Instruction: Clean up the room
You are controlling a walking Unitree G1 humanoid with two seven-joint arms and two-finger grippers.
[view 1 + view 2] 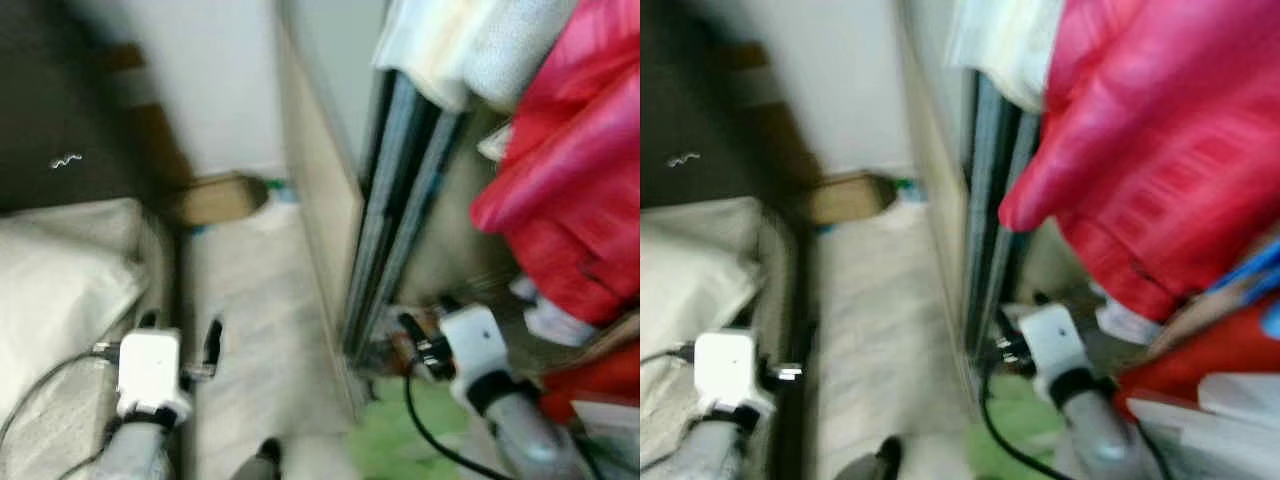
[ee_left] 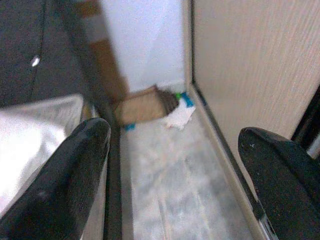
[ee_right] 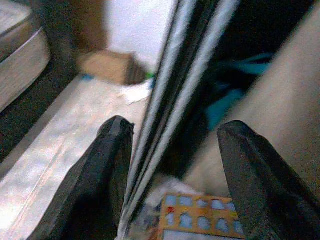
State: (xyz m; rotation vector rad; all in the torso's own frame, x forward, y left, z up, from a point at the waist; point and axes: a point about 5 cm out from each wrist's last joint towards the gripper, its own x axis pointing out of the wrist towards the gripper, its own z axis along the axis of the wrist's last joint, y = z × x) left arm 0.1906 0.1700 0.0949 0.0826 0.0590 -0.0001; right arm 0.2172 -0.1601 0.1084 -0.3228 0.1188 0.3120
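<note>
While both pincers are spread and empty, the right pincer (image 3: 172, 165) is in free space beside the wardrobe's sliding door (image 3: 170, 100); the crumpled white scrap (image 2: 179, 117) lies on the floor's far corner beside a cardboard box (image 2: 142, 102).

Left gripper (image 2: 172, 165) with black fingers (image 2: 65, 185) spread apart, pale floor (image 2: 170, 175) beyond, brown cardboard box (image 2: 142, 104) against white wall (image 2: 145, 40), crumpled white paper (image 2: 180, 117) beside box, mattress (image 2: 30, 130), wooden panel (image 2: 250, 60).
</note>
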